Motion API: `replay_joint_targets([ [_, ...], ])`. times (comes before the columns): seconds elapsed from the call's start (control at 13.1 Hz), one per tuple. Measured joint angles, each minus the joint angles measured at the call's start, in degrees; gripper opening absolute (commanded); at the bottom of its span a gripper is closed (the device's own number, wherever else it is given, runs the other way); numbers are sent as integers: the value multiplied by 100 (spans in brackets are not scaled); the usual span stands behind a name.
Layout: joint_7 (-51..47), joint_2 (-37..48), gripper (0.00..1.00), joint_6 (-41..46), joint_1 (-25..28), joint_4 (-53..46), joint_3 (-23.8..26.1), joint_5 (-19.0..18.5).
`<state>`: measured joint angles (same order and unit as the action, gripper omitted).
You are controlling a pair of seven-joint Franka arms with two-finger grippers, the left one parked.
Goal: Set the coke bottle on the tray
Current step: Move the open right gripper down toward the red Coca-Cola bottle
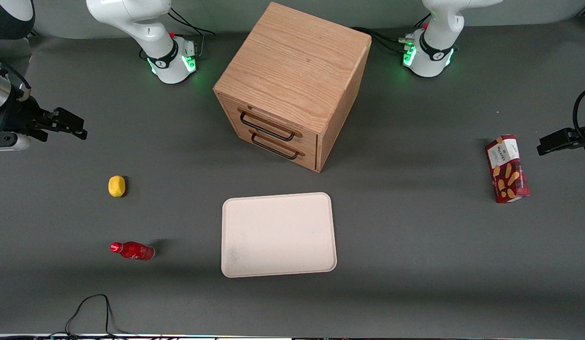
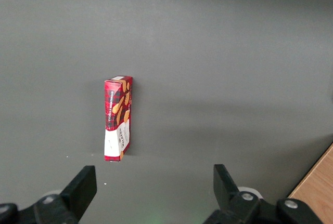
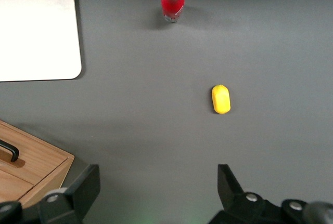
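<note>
Dark grey matting covers the whole table in the front view, and on it the coke bottle [image 1: 132,250] stands upright toward the working arm's end, nearer to the camera than the yellow lump [image 1: 116,186] and well apart from the cream tray [image 1: 278,234], which lies bare in front of the wooden cabinet [image 1: 292,85]. The gripper [image 1: 65,123] hangs high at the working arm's edge of the table, farther from the camera than the bottle and holding nothing; its fingers are wide apart. A red biscuit box [image 1: 507,168] lies toward the parked arm's end. From the left wrist view that biscuit box [image 2: 118,118] and a corner of the cabinet show on the mat. In the right wrist view the two fingertips [image 3: 229,182] stand wide apart with bare mat between them, the bottle [image 3: 172,1] seen from above with its red cap up, the lump [image 3: 220,99] between it and the gripper, and a corner of the tray [image 3: 39,29] near the cabinet [image 3: 31,169]. I judge the bottle small, light, rigid and glossy, so likely slippery and easy to tip; the fuller body below the narrow neck looks the safest place to grip.
</note>
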<state>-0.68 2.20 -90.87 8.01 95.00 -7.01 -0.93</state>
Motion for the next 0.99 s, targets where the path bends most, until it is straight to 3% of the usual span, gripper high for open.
replay_joint_targets([
  [0.53,-7,-375,100,-21,8,-407,0,61],
  [0.99,379,-2115,100,-42,-41,-2077,-76,60],
])
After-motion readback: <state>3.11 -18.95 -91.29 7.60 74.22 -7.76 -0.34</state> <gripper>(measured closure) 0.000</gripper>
